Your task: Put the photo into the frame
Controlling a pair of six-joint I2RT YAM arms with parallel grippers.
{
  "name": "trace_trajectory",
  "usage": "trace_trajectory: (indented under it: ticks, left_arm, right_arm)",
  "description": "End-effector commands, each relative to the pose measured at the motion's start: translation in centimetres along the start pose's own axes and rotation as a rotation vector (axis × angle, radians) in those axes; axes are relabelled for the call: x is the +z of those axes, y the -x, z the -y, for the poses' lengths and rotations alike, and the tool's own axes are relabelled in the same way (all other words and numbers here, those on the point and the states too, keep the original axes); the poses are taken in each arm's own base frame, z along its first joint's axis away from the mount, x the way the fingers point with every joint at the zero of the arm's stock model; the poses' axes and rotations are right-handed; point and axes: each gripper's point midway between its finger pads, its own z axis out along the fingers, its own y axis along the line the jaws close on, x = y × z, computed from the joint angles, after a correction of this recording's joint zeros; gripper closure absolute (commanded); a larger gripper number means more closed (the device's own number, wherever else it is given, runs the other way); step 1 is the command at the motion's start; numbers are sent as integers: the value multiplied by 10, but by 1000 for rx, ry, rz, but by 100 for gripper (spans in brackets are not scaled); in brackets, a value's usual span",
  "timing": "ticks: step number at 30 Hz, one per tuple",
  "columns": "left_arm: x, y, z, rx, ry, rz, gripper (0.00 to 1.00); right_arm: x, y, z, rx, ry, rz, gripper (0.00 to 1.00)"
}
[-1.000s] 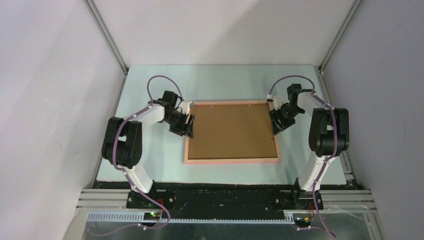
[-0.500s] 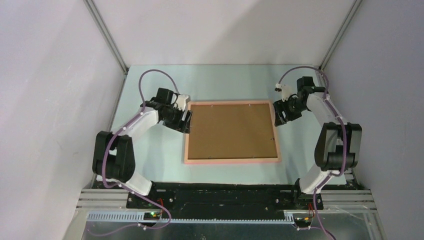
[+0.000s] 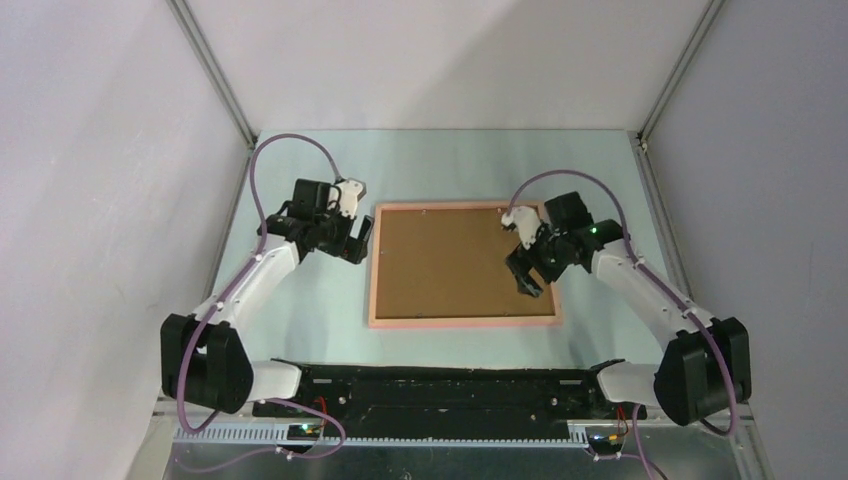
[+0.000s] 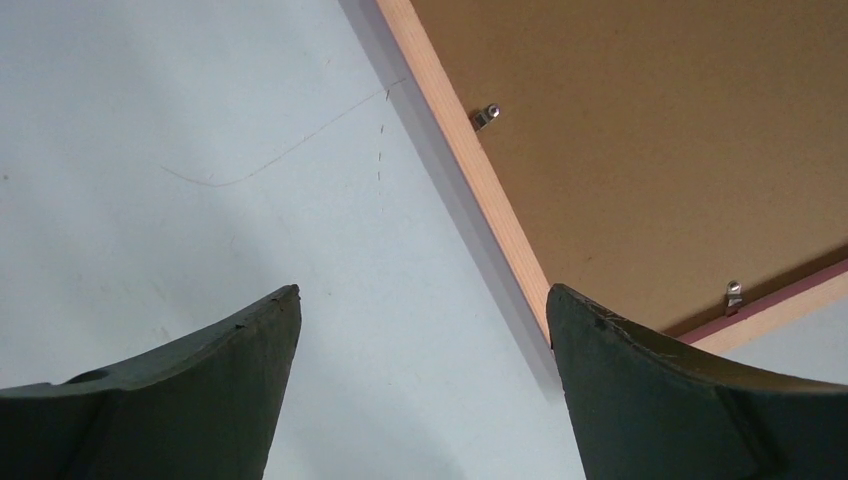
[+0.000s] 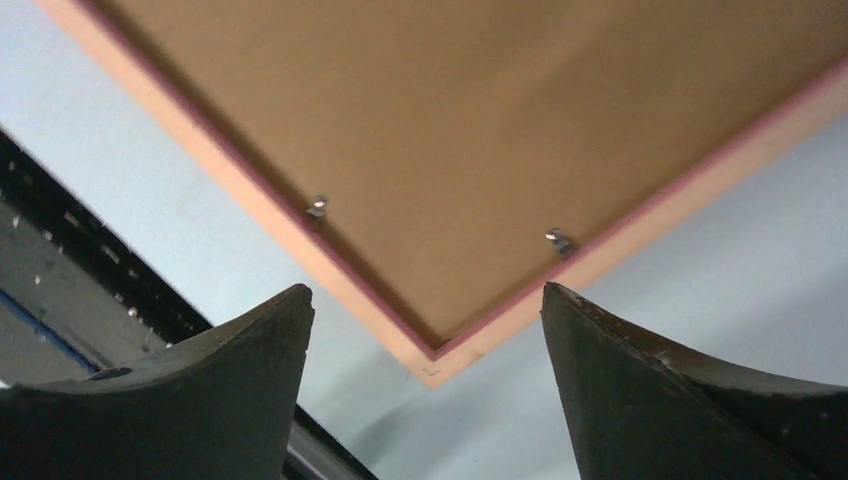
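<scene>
At the middle of the desk (image 3: pixel 440 165) the frame (image 3: pixel 465 321) lies flat, back up, its long axis running left to right. Inside its rails sits a brown backing board (image 3: pixel 455 260), small metal clips (image 4: pixel 486 116) at its edge. The left gripper (image 3: pixel 358 243) hangs wide open just beside the left rail; the right gripper (image 3: pixel 527 283), also wide open, hangs above the board near the near right corner.
</scene>
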Motion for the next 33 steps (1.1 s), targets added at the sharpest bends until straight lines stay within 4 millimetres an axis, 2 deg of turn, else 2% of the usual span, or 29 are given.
trace_trajectory:
  ticks: [1,4,10,23,33]
  left_arm:
    - [-10,1,-6,39,45,38,3]
    - [-16,-2,-12,62,84,46,3]
    - [-23,-7,-13,74,103,58,3]
    - [-17,-32,-12,106,95,7,3]
    - [-14,-29,-9,112,73,4,4]
  right_arm:
    - [0,1,-34,-131,28,16,10]
    - [8,-9,-65,-226,81,-33,9]
    - [29,-19,-95,-363,96,-116,11]
    - [66,-21,-111,-506,58,-195,17]
    - [81,-19,-105,-529,-4,-216,24]
